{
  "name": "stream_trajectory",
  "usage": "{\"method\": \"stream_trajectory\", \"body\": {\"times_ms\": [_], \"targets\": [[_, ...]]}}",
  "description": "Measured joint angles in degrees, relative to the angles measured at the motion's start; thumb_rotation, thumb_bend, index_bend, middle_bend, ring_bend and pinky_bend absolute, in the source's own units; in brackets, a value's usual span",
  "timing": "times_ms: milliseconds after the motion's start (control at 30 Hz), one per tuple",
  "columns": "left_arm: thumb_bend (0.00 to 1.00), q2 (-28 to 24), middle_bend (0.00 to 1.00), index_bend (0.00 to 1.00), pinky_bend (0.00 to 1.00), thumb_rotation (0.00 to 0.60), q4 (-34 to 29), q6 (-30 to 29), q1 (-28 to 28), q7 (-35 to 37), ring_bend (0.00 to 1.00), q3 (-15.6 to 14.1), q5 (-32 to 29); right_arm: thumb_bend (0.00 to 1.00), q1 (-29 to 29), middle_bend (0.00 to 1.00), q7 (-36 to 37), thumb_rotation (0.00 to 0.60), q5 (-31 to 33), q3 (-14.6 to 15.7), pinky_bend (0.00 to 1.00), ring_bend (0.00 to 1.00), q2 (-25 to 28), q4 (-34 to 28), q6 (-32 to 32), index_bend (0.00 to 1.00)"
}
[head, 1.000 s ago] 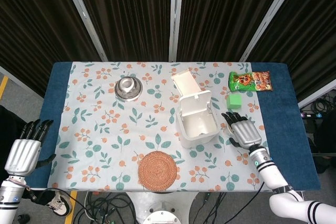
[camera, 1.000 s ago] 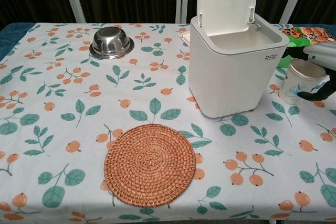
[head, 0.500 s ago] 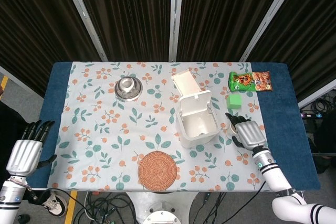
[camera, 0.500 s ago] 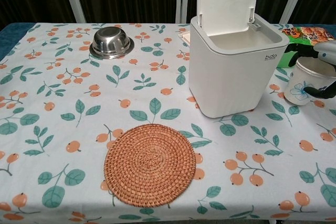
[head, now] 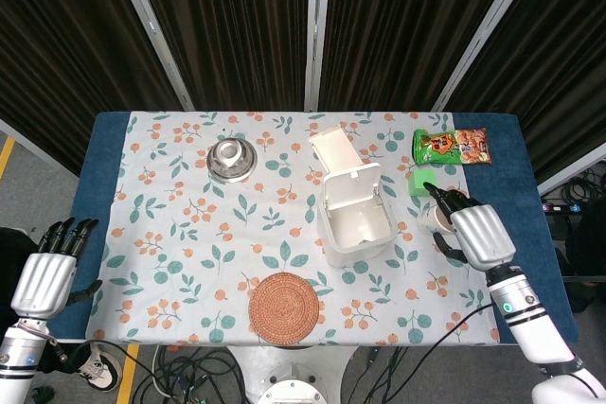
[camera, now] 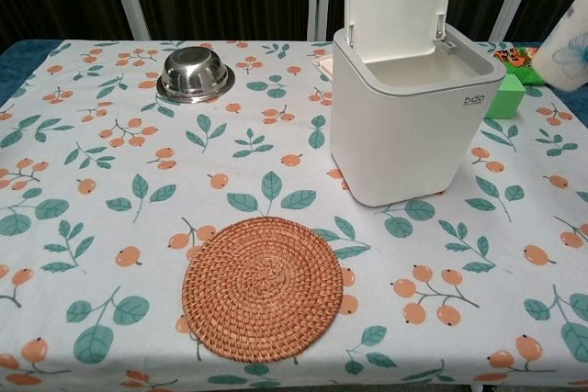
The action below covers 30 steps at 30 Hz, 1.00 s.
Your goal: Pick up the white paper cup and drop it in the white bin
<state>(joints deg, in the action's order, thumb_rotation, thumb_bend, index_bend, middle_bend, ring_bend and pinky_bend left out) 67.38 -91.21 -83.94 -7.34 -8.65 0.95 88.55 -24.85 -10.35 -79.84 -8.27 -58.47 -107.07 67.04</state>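
White paper cup (camera: pixel 568 50) held in the right hand (head: pixel 476 234), fingers (head: pixel 443 199) wrapped round it, lifted off the counter just right of the white bin (head: pixel 358 217). Could clip the bin's rim or upright lid (grip partly hidden), or drop short. Left hand (head: pixel 45 276) idle far left of bin, fingers spread, empty.

The right hand (head: pixel 478 234) covers part of the white paper cup (head: pixel 436 219) in the head view; the rim and some of the side show between the fingers and thumb. In the chest view the frame's right edge cuts the cup (camera: pixel 568 49) off, and the fingers around it fall outside the picture. The open white bin (head: pixel 358 218) hides its own floor behind its front wall in the chest view.
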Motion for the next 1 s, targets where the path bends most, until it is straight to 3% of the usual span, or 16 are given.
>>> {"method": "stream_trajectory", "body": {"times_ms": [200,333,433,533,700,1000], "targets": [[0.15,0.0,0.11,0.07,0.1,0.6,0.02,0.19,-0.08,-0.03,0.06,0.05,-0.19,0.34,-1.48,0.19,1.04,0.6,-4.12,-2.2,0.38,0.2,5.37,-6.97,0.48,0.07],[0.15,0.02,0.11,0.07,0.1,0.6,0.24,0.14,-0.06,0.21,0.06,-0.11,0.07,0.34,-4.36,0.17,-0.7,0.6,-5.27,-2.81,0.34,0.19,3.63,-7.88,-1.76,0.07],[0.15,-0.04,0.11,0.07,0.1,0.6,0.41,0.22,0.0,0.35,0.06,-0.24,0.04,0.32,-5.6,0.13,-3.19,0.6,-5.46,-3.1,0.29,0.12,1.05,-7.77,-2.44,0.04],[0.15,-0.11,0.11,0.07,0.1,0.6,0.43,0.33,0.03,0.14,0.06,-0.2,-0.28,0.28,-6.59,0.07,-5.87,0.6,-5.45,-3.33,0.2,0.01,-1.74,-7.05,-2.56,0.0],[0.15,0.02,0.11,0.07,0.11,0.6,0.32,0.07,-0.01,-0.09,0.06,0.04,-0.26,0.22,-7.42,0.0,-8.5,0.6,-6.67,-3.5,0.01,0.0,-5.01,-5.14,-0.97,0.0],[0.15,0.19,0.11,0.07,0.1,0.6,0.44,-0.19,0.07,-0.12,0.06,0.12,-0.29,0.21,-6.57,0.0,-6.61,0.6,-7.85,-3.11,0.0,0.0,-4.44,-5.03,1.33,0.0]]}}
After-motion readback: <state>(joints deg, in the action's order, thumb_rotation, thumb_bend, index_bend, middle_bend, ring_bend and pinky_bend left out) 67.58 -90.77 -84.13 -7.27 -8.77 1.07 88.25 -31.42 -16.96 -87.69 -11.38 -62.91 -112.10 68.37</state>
